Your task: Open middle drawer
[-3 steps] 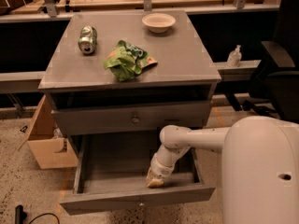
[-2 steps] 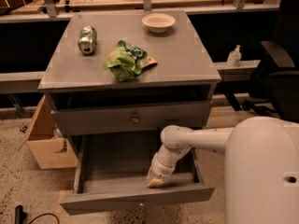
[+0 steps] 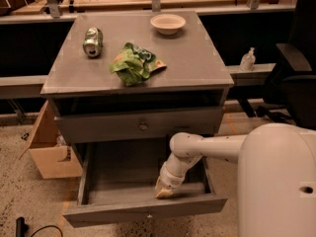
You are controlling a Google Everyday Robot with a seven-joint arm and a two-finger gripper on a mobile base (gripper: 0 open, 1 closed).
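The gripper [image 3: 164, 189] sits low inside the pulled-out middle drawer [image 3: 148, 212], whose front panel lies just ahead of the jaws. Whether they are spread or pressed together cannot be told. Withdrawing carelessly could snag that panel or shove the drawer back shut.

So on the grey bench [image 3: 197, 58], a dented can [image 3: 92, 41] is laid on its side near the left edge, a crumpled green snack bag [image 3: 134, 63] is dumped in the middle, and a pale bowl [image 3: 168, 22] is parked at the back. An open cardboard box [image 3: 52, 149] is set on the speckled floor [image 3: 29, 201] to the left. A small pump bottle [image 3: 248, 59] is stood on the ledge right of the bench, with a black chair [image 3: 291, 78] just beyond it. The gripper [image 3: 164, 190] is seen low down, below the bench top, right of the box.
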